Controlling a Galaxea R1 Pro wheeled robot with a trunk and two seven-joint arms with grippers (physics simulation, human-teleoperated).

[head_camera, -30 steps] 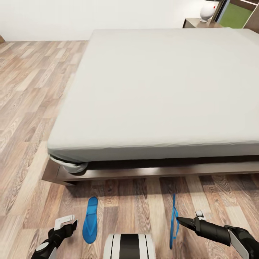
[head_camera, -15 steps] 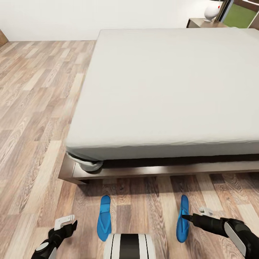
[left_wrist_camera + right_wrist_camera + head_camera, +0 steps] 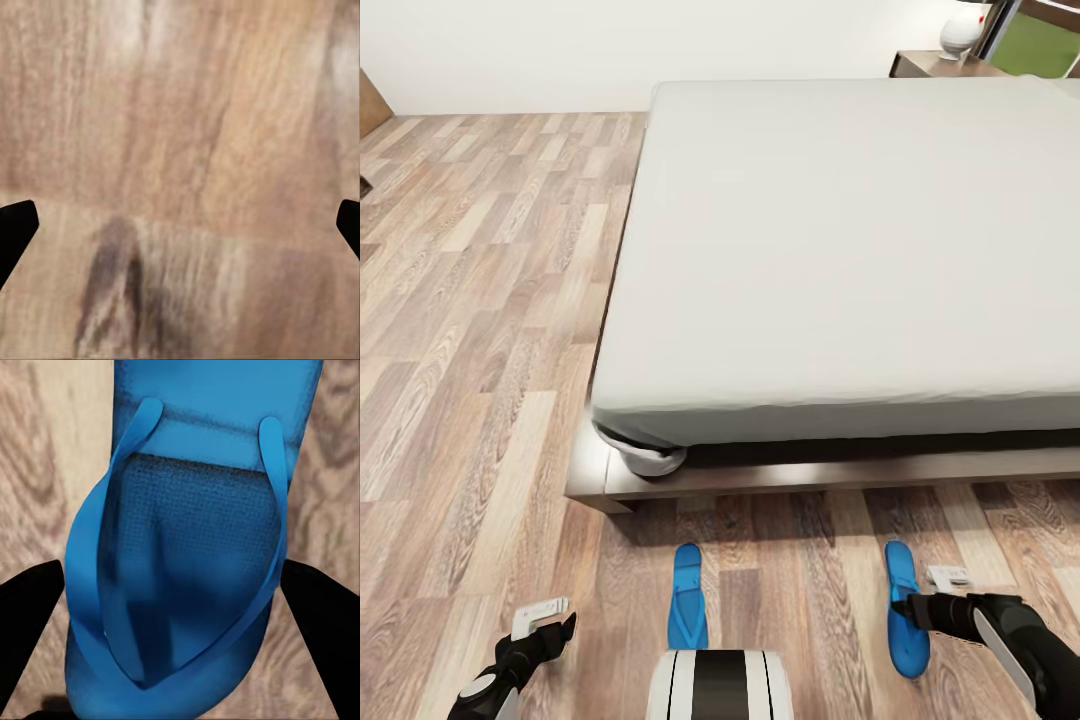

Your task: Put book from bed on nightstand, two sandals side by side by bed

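Observation:
Two bright blue sandals are in front of the bed, one flat on the wood floor, one held in my right gripper. One sandal (image 3: 687,600) lies free near my trunk. My right gripper (image 3: 925,592) points down over the other sandal (image 3: 908,645). In the right wrist view its dark fingers (image 3: 30,622) touch both side edges of that sandal (image 3: 187,547), so it is shut on it. My left gripper (image 3: 545,622) hangs open over bare floor, jaws wide apart in the left wrist view. The nightstand (image 3: 925,66) stands beyond the bed's far right. The book is out of view.
A white lamp (image 3: 965,30) stands on the nightstand. The bed's dark frame corner (image 3: 595,485) juts out just ahead of the sandals. Wood floor (image 3: 470,300) stretches along the bed's left side to the white wall.
The camera has turned, shifting bed and sandals rightward in the picture. The right sandal went from standing on edge in my right gripper to lying face up, still held there.

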